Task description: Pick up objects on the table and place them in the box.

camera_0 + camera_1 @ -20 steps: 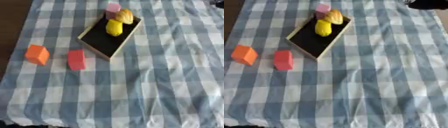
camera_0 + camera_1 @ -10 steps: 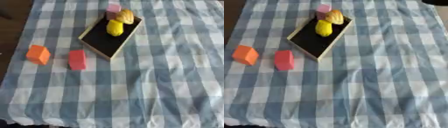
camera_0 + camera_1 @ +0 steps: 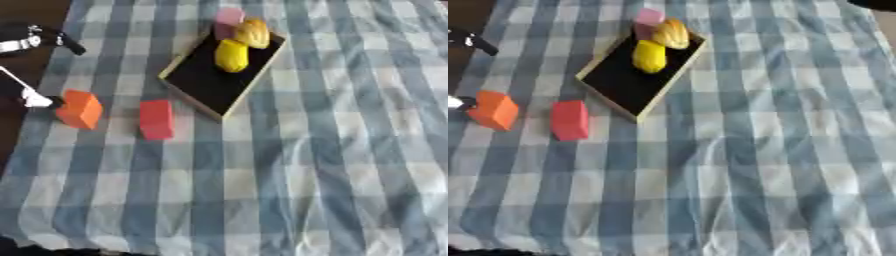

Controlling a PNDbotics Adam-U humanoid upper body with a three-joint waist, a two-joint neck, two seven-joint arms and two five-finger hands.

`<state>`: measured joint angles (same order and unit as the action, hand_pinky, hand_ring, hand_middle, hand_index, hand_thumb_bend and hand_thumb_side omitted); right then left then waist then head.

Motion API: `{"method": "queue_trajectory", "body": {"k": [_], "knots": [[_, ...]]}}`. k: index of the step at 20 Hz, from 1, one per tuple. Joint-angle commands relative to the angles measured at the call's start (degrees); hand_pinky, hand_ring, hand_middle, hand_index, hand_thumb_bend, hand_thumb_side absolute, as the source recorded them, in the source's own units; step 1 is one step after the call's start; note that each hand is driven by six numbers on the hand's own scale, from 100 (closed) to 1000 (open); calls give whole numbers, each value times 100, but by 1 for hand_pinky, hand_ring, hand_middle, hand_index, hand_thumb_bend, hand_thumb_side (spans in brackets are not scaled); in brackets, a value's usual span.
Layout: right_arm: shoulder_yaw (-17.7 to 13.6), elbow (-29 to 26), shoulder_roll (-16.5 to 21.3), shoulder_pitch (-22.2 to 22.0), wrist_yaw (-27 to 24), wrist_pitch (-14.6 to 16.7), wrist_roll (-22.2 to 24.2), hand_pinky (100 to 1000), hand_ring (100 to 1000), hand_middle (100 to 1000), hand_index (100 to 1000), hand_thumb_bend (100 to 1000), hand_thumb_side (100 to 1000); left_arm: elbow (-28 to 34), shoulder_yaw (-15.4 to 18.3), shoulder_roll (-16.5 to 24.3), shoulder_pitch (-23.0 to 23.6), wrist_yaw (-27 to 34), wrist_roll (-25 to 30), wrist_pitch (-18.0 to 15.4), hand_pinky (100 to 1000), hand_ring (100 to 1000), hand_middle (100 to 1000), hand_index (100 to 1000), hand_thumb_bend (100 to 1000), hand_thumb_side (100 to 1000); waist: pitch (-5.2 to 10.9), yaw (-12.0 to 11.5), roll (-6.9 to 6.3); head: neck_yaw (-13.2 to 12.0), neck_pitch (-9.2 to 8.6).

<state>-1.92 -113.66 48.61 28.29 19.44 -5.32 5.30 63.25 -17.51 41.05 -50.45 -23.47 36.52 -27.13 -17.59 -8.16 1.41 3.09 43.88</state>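
One black-lined wooden box (image 3: 210, 80) at upper middle on checked-cloth table (image 3: 332, 150), holding one yellow rounded object (image 3: 232, 55), one orange-yellow one (image 3: 252, 32). One pink block (image 3: 229, 17) at far end. One red block (image 3: 157, 118), one orange block (image 3: 80, 108) left. Left hand (image 3: 31, 40) at left edge, fingers unclear. No writing.

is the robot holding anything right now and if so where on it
Nothing is visibly held. The left hand sits beside the orange block; its hold cannot be told.

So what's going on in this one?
A sorting job is partly done. The box on the checked cloth holds a yellow piece and an orange-yellow piece, with a pink block at its far end. An orange block and a red block lie on the cloth to its left. The left hand shows beside the orange block, not holding it.
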Motion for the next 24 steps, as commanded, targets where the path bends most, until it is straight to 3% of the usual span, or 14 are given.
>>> {"method": "queue_trajectory", "body": {"k": [1,7,13,18,24], "knots": [[-89,-94,58,98,-57,-85,6,933,1000,770,906,100,216,-109,-29,-7,-196,75,1336,-1100,917,909,793,905,523,100,116,11,-109,-34,23],[-81,-94,-30,136,-74,-155,36,931,1000,768,903,100,254,-228,-125,-89,-272,-70,1540,-1151,911,904,776,898,516,100,90,31,-140,-52,23],[-89,-94,-29,73,-28,-221,41,930,1000,766,901,100,281,251,217,136,-290,83,1339,-1045,908,902,775,901,504,100,81,7,-165,-21,23],[-85,-79,-46,58,-5,-232,51,929,1000,767,900,100,294,764,118,308,-182,492,1444,-992,908,901,774,903,459,100,87,-3,-177,-29,23],[-84,-28,-94,78,-20,-231,60,928,1000,764,900,100,330,1063,-250,531,66,480,1543,-971,911,901,783,905,593,100,95,10,-203,-61,23]]}}
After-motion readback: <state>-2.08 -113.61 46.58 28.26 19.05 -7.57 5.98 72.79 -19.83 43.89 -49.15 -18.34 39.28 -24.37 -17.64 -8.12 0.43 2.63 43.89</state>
